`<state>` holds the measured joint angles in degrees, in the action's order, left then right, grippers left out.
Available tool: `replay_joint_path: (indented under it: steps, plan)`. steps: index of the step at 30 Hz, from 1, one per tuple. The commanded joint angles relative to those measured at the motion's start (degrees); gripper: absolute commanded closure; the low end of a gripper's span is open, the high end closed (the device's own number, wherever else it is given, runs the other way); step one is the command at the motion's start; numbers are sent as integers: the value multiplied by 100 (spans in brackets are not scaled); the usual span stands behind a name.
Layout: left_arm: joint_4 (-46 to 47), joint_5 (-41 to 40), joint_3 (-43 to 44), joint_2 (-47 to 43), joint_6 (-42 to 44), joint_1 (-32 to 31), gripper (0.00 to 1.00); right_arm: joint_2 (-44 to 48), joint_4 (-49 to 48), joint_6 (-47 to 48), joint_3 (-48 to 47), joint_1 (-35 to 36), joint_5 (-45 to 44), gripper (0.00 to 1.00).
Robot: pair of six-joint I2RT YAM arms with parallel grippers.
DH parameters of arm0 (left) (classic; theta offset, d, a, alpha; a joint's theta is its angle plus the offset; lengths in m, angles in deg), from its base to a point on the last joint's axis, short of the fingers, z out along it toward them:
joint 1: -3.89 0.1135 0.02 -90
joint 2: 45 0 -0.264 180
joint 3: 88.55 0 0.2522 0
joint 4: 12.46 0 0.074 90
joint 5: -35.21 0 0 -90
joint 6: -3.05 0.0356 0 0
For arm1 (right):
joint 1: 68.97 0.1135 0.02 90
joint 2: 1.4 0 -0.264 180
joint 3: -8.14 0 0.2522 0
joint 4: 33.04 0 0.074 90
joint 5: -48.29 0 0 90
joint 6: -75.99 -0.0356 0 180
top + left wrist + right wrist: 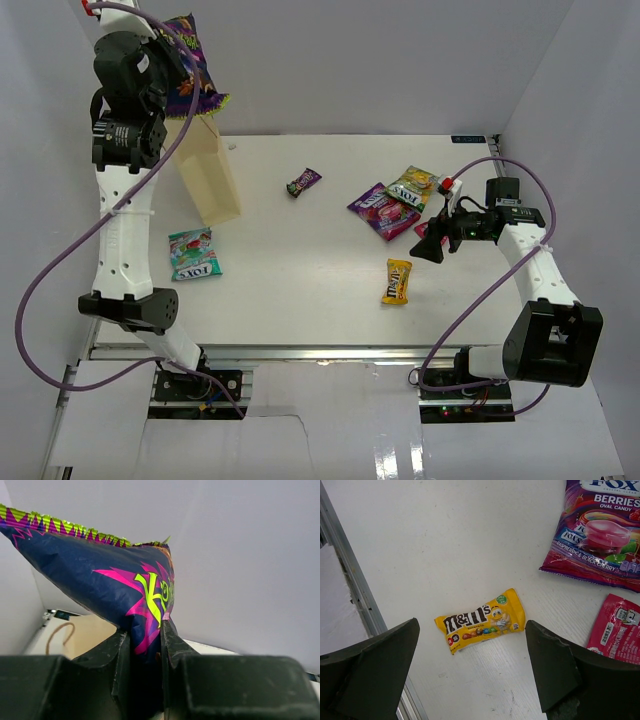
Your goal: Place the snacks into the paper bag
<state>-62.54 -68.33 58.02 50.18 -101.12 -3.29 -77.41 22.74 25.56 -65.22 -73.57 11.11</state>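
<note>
- Left wrist view: the left jaws are pinched almost shut on the body of the large purple packet, which stands puffed and crinkled above them.
- From above, that packet is held high over the paper bag, which stands upright at the far left of the worktop.
- The packet looks light, air-filled and slick. The flat seam would be a surer hold, since a grip on the belly could slip or crush what is inside.
- The bag is thin paper with nothing propping it, so a sideways nudge could tip it. A straight drop suits it best.
- Its mouth is hidden by the arm and the packet, so its contents cannot be told; it may well be empty.
- The right jaws are spread wide and hold nothing. They hover over the yellow packet, small, flat and easy to pinch across its width.
- Loose on the worktop: red-pink packet, purple-pink packet, green-yellow packet, dark purple packet, teal packet.
</note>
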Motion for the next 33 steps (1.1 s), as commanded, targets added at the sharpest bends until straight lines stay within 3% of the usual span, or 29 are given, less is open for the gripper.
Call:
replay_joint_path:
  steps: [1, 11, 16, 26, 33]
  plan:
    - [1213, -491, 166, -167, 494, 138, 100, -10, -1, 94, -53, -41, 290, 8]
    - [1698, -729, 245, 10, 1118, 445, 100, -63, 8, 51, 53, -50, 414, 7]
    - [1882, -703, -263, -34, 1400, 560, 100, -98, 8, 24, 0, -50, 422, 7]
    - [1900, -18, -651, 300, 1479, 630, 100, -90, 8, 15, -61, -102, 405, 7]
    - [1918, 431, -1442, 186, 1294, 630, 100, -98, -1, 24, 0, -164, 431, 7]
